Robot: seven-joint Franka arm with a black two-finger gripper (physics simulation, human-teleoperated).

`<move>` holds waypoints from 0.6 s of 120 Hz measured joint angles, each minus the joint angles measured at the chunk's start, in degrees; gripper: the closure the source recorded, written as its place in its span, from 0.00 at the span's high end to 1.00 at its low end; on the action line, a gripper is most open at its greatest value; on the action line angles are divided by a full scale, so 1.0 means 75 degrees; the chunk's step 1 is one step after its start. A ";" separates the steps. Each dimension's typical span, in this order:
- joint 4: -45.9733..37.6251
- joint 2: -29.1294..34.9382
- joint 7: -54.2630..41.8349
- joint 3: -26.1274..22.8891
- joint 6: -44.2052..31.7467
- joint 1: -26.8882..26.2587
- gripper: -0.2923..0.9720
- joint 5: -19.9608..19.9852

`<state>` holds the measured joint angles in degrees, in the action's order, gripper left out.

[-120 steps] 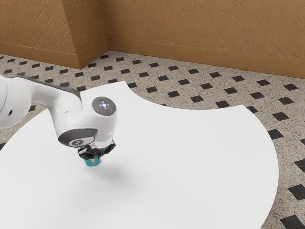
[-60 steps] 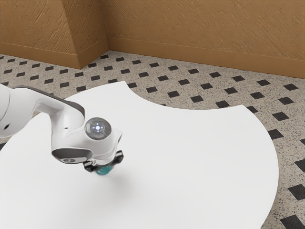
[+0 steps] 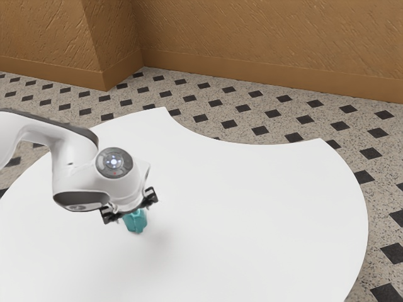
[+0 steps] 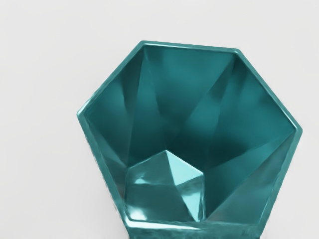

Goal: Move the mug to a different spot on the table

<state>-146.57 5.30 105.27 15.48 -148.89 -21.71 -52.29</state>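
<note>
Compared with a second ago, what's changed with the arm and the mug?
The arm's wrist swung toward the exterior view's left and lower, and the end effector turned. The teal mug beneath it shifted slightly toward that view's right and nearer the camera. The white table stayed as it was.

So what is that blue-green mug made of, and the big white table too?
The mug looks like glazed ceramic, or maybe shiny plastic: it is teal with flat angled facets, and bright gleams show inside. I can't tell which it is. The table looks like smooth white laminate or painted board: it is matt and even, with no grain and only soft shadows.
</note>
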 joint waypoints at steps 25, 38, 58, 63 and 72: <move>-0.0320 0.1321 0.0044 -0.0553 0.0638 0.0044 0.76 0.0004; 0.0342 0.1740 -0.0484 -0.0625 0.1348 0.0066 0.76 0.0586; 0.3422 0.1299 -0.2420 -0.0827 0.3770 0.0072 0.77 0.3283; 0.4592 0.0856 -0.3055 -0.0844 0.4591 0.0074 0.77 0.3977; 0.6023 0.0265 -0.4151 -0.0966 0.5870 0.0112 0.77 0.5025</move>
<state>-101.40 7.29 74.14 8.23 -104.86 -20.86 -14.61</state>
